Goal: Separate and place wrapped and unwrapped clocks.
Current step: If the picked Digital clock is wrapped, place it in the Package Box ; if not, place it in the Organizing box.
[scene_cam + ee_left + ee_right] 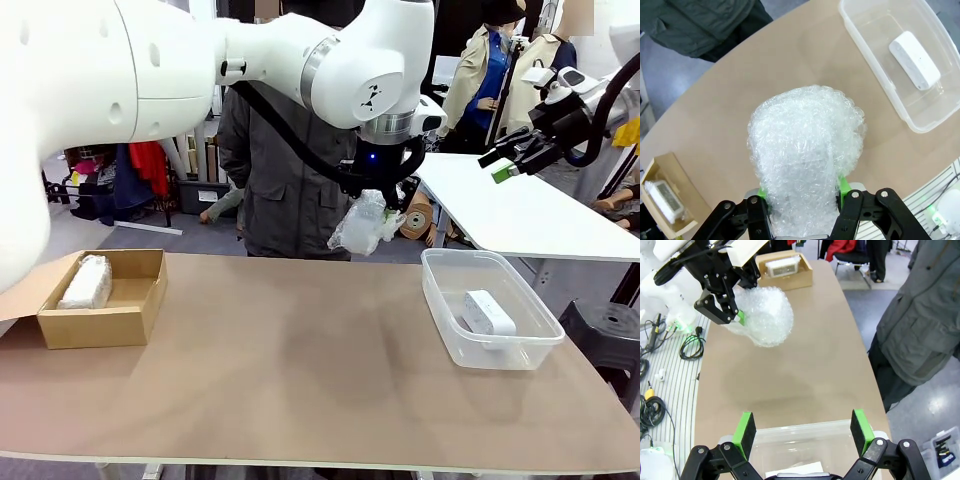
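Note:
My left gripper [377,203] hangs above the table's far middle, shut on a wrapped clock [364,226], a lumpy bubble-wrap bundle. In the left wrist view that bundle [805,150] sits between the green pads [842,185]. A second wrapped clock [87,282] lies in the brown cardboard box [95,328] at the left. The unwrapped clock [488,314], a smooth white block, lies in the clear tub [432,290] at the right. My right gripper [505,160] is raised at the far right, open and holding nothing. In its own view it [803,427] hovers over the tub's rim [805,426].
A person in a dark jacket [280,180] stands at the far edge, behind the held bundle. A white table [520,215] stands behind at the right. Bare brown tabletop [300,370] stretches between box and tub. Cables lie on the slatted platform beside the table.

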Action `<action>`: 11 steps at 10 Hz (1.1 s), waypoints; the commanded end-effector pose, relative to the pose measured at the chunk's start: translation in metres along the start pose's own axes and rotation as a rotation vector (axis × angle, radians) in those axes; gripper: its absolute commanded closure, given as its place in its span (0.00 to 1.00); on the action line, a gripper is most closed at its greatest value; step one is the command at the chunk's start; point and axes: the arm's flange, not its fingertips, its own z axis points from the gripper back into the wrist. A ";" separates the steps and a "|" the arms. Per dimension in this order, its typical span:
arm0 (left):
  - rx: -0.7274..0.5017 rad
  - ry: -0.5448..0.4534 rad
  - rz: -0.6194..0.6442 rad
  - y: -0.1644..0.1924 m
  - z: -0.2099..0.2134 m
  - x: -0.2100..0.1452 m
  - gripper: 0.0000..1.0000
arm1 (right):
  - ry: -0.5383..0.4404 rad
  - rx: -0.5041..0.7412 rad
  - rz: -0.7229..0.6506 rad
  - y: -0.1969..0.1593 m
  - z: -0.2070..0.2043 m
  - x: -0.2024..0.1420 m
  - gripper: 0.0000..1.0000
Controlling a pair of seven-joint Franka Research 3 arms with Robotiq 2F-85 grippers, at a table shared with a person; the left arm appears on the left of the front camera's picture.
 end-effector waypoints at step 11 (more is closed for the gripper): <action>0.034 0.070 0.018 0.025 0.017 -0.011 1.00 | 0.002 -0.005 0.003 0.001 0.001 0.002 0.00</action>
